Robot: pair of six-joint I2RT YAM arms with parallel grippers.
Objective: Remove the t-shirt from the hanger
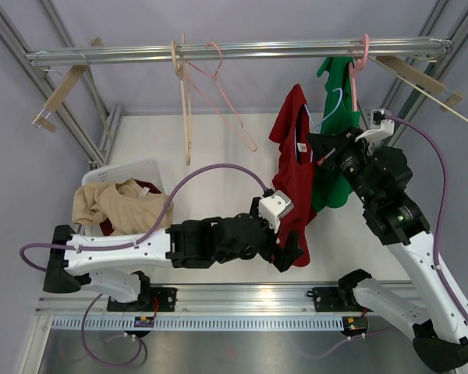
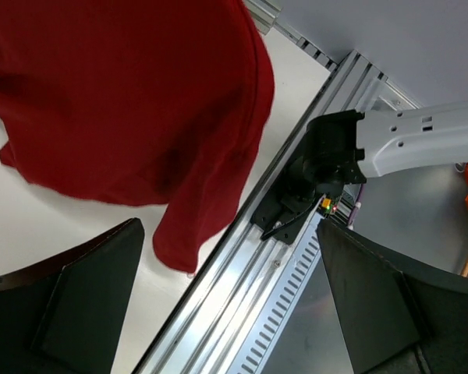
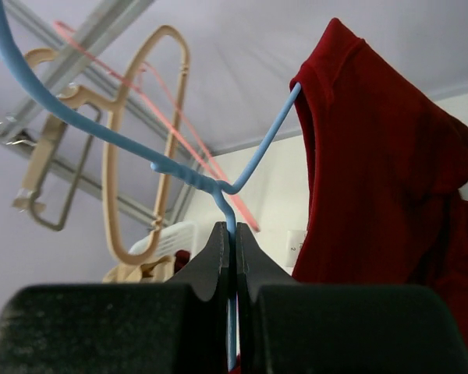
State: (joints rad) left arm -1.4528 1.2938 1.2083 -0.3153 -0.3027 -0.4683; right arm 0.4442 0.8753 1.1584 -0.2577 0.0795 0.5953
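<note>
Top view: t-shirt [image 1: 292, 171] hanging below the rail [image 1: 242, 51], right of its middle, red, bunched lengthwise. Right gripper [image 1: 321, 152] under the rail's right part, just beside the collar. Left gripper [image 1: 288, 253] well below the rail, at the hem.

Left wrist view: fingers [image 2: 78, 304] spread wide, gripping nothing; t-shirt hem drooping above the gap, contact not clear.

Right wrist view: fingers [image 3: 210, 265] pressed together, pinching one arm of the hanger [image 3: 179, 167] below its twist. One shoulder of the t-shirt on the hanger's right arm, hook bare.
</note>
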